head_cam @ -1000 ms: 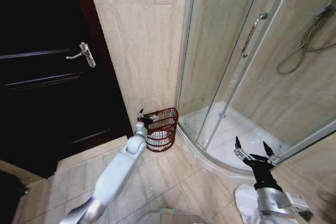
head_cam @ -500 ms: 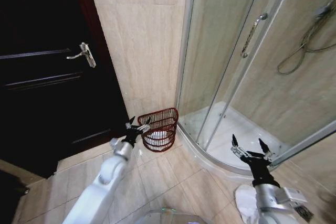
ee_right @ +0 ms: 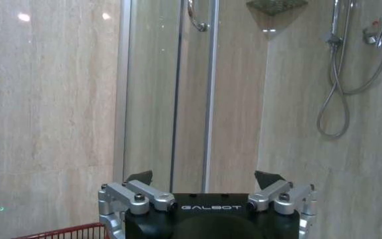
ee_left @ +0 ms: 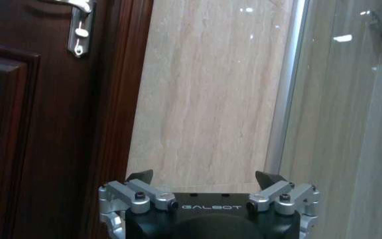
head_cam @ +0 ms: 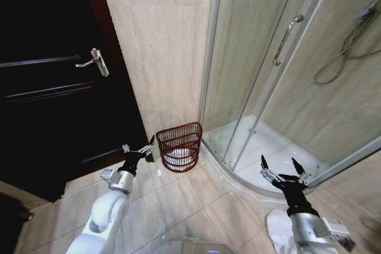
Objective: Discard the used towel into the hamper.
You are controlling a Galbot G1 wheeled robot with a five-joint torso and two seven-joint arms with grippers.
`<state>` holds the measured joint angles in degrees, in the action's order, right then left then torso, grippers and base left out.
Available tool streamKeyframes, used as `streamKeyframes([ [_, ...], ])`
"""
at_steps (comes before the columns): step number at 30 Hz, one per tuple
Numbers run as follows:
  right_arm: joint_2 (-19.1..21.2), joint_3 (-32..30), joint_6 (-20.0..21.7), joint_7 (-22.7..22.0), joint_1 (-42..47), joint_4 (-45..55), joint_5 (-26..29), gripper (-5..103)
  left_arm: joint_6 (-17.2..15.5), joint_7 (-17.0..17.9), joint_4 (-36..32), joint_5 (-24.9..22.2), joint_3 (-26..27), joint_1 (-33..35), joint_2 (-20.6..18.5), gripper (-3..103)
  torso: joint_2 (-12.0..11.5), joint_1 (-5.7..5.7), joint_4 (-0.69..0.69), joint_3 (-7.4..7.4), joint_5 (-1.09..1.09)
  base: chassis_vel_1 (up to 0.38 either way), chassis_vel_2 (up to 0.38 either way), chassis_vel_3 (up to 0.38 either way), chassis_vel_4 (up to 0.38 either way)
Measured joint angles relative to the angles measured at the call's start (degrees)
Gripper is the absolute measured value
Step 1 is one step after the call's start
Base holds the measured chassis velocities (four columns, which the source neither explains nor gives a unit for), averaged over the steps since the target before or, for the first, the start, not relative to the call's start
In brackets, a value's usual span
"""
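1. Two grippers, left gripper and right gripper, have jaws spread wide, holding nothing.
2. Head view shows the hamper by the wall, just beside the left gripper.
3. Its red-brown wires hold a white towel.

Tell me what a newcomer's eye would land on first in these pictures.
The red-brown wire hamper stands on the tiled floor in the corner where the beige wall meets the glass shower enclosure, with something white lying inside it. The left claw hangs open just beside the hamper, in front of the dark wooden door. The right claw is open too, low by the shower's curved base.
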<state>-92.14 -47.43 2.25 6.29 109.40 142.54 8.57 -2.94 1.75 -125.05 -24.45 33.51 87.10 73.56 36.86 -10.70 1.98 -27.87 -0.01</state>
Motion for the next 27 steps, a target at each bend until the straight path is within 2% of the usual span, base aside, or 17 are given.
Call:
streamKeyframes([
  [27,0.0,0.34,-1.87,-0.29,1.25,0.07,-0.25,100,1.33,0.42,-0.33,1.39,-0.24,1.55,-0.25,100,0.0,0.0,0.01,0.0,0.0,0.006,-0.005,-0.006,0.004],
])
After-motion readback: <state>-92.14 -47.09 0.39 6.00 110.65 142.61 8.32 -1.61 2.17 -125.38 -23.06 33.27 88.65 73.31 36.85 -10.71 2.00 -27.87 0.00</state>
